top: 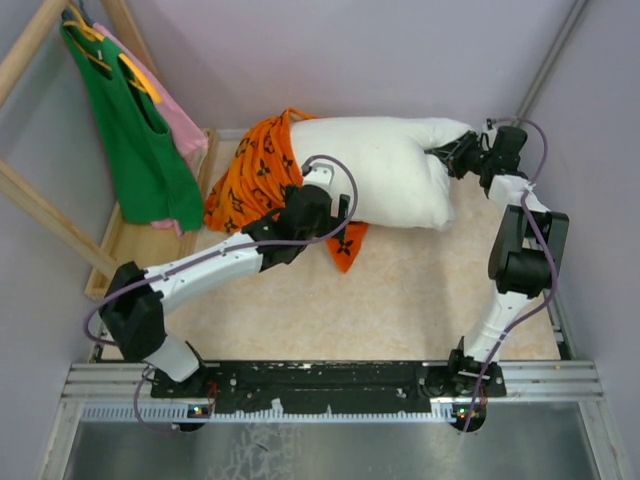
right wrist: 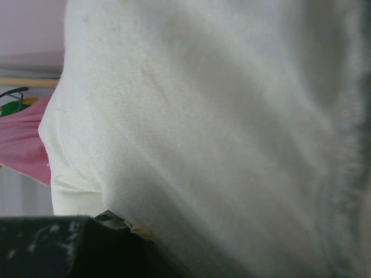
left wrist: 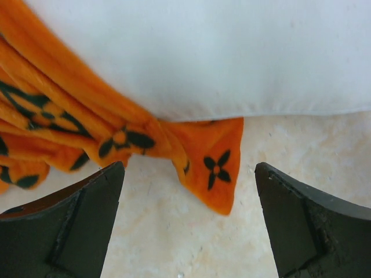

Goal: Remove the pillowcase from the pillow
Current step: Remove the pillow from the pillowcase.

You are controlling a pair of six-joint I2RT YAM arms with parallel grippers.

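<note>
Far left, the green tank top [top: 140, 140] and the pink garment [top: 190, 135] hang from a wooden rack [top: 40, 205] beside the worktop [top: 420, 300].

Hidden or hard to read:
- In the top view your left arm [top: 215, 260] covers the near part of the pillowcase [top: 250, 175]. The left jaws show only in part there, just right of the wrist.
- The left wrist view cuts the pillowcase off at its left edge.
- You can't tell how much of the pillow's [top: 390, 170] left end is inside the bunched fabric.
- The right wrist view is nearly all white pillow cloth in soft focus. One dark finger [right wrist: 52, 249] shows at bottom left; the other is out of frame.

Jaws:
- Left jaws are spread wide and grip nothing. Both fingers [left wrist: 75, 226] sit low in the wrist view. The pillowcase's orange corner flap comes out from under the pillow's near edge and lies on the worktop, between them and just past the tips, touching neither.
- Right jaws are closed on the pillow's right end, with cloth gathered into them in the top view.

Position and direction:
- The pillowcase is crumpled in folds around the pillow's left end, on the far-left part of the worktop. Its flap points toward the near edge.
- The pillow's long axis runs left to right across the far side of the worktop, and its right end points at the right jaws.
</note>
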